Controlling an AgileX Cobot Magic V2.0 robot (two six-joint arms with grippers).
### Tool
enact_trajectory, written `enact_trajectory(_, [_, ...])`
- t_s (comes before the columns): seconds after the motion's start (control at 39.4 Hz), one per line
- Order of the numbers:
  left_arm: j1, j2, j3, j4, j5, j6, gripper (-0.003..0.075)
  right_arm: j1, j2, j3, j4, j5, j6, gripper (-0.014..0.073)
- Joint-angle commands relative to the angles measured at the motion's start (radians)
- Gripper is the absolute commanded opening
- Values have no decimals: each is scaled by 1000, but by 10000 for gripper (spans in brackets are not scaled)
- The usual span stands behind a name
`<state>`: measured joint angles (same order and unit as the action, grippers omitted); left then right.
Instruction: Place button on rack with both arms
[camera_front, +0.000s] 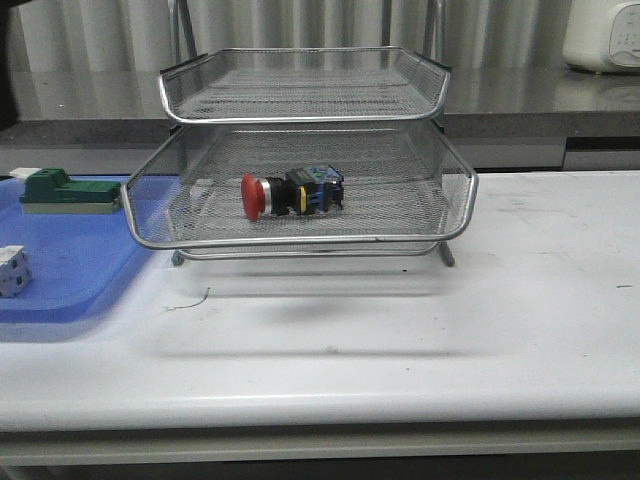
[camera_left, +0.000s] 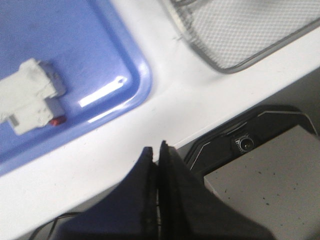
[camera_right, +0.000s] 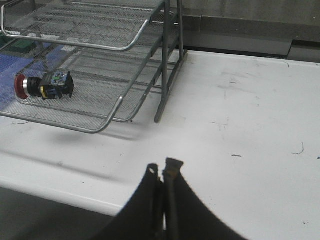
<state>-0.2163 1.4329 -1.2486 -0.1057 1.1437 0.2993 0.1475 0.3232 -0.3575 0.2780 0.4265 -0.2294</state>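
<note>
The button (camera_front: 291, 194) lies on its side on the mesh floor of the pulled-out tier of the rack (camera_front: 310, 240), its red mushroom head pointing toward the robot's left and its black body with yellow and blue parts toward the right. That tier juts forward over the white table (camera_front: 400, 330), and its raised wire rim runs in front of the button. A second tier sits above and further back, so the button is uncovered from above.

To the left of the rack, a flat blue tray (camera_front: 70, 260) rests on the table, its edge just beside the rack's corner. A green block (camera_front: 68, 190) sits at the back of the tray, and a white cube (camera_front: 13, 270) lies nearer the front edge. A thin bit of wire or thread (camera_front: 188, 300) lies on the table in front of the rack.

Only part of one arm appears in the front view, at the upper left edge. In the left wrist view, the left gripper (camera_left: 157, 155) hangs over the table's front edge, beside the tray's rounded corner, with its jaws pressed together and nothing between them. In the right wrist view, the right gripper (camera_right: 163, 172) is over bare table, well apart from the rack, its jaws likewise closed and empty.
</note>
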Motion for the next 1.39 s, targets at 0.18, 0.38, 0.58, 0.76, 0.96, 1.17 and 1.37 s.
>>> enact_trajectory(0.18, [144, -323, 289, -47, -235, -12, -19, 1, 4, -26, 11, -75, -2, -60])
enact_trajectory(0.38, [146, -581, 506, -66, -428, -12, -19, 1, 4, -26, 11, -75, -2, -60])
enact_trajectory(0.58, [146, -871, 664, -69, -546, -12, -19, 1, 4, -26, 11, -75, -2, -60])
enact_trajectory(0.76, [146, -1116, 744, -69, -614, -12, -19, 1, 4, -26, 11, -75, -2, -60])
enact_trajectory(0.96, [146, -1296, 808, -113, -654, -12, -19, 1, 4, -26, 11, -75, -2, -60])
enact_trajectory(1.17, [146, -1337, 849, -119, -710, -12, -19, 1, 4, -26, 11, -75, -2, -60])
enact_trajectory(1.37, [146, -1337, 851, -119, -710, -12, -19, 1, 4, -26, 11, -75, -2, -60])
